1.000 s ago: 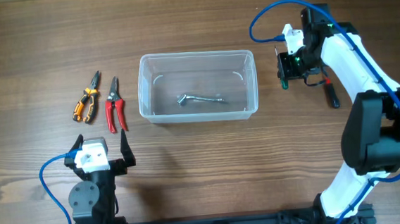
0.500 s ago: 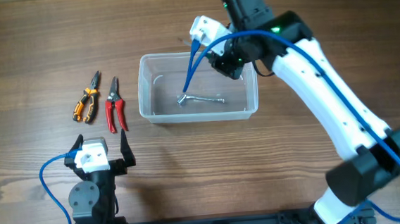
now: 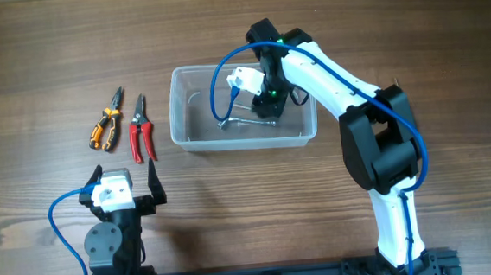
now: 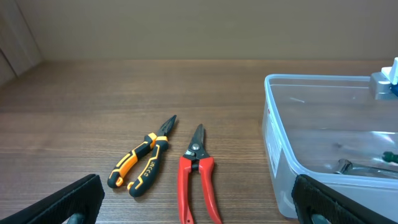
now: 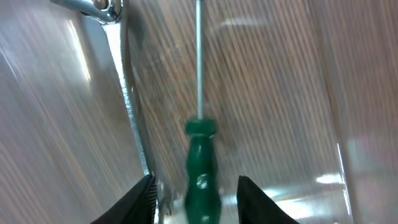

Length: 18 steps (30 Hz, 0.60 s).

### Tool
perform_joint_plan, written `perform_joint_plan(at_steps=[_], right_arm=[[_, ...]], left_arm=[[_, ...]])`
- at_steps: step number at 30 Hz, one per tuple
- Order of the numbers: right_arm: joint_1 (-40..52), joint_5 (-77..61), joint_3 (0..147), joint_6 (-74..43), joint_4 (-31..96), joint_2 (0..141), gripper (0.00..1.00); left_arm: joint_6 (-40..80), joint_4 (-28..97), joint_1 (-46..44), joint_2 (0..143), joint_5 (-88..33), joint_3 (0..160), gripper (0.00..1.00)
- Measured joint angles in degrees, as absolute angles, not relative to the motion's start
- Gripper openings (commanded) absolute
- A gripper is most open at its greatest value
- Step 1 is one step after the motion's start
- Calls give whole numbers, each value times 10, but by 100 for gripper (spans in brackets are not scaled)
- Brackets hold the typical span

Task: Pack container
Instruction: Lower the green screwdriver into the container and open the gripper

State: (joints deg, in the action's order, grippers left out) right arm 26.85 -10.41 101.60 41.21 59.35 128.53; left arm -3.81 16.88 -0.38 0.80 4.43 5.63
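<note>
The clear plastic container stands at the table's middle. A chrome wrench lies on its floor. My right gripper is down inside the container. In the right wrist view its jaws are open, with a green-handled screwdriver between them and a gap on each side; the wrench lies to the left. My left gripper is open and empty near the front edge, its fingers wide apart. From the left wrist the container is at the right.
Orange-and-black pliers and red-handled cutters lie on the wood left of the container; both also show in the left wrist view, pliers and cutters. The right arm reaches over the container's right end.
The right arm swung from the table's right side over to the container and lowered its gripper inside. The dark tool that lay at the right is still there. The left arm has not moved.
</note>
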Motion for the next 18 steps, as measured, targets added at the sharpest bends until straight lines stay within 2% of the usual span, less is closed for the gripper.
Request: perform_joint_plan(at_steps=[4, 8, 13, 15, 18], right_arm=[[269, -105, 1016, 365, 599, 1285, 41], [269, -142, 1058, 312, 657, 1276, 43], [253, -101, 1183, 187, 692, 1153, 50], [217, -51, 1206, 147, 719, 1084, 50], [126, 15, 1213, 126, 794, 1055, 45]], left_arm=[[-38, 169, -4, 8, 44, 56, 100], [-38, 169, -4, 8, 44, 56, 100], [-38, 169, -4, 8, 44, 56, 100], [-38, 169, -4, 8, 44, 56, 100], [-38, 169, -4, 8, 44, 56, 100]])
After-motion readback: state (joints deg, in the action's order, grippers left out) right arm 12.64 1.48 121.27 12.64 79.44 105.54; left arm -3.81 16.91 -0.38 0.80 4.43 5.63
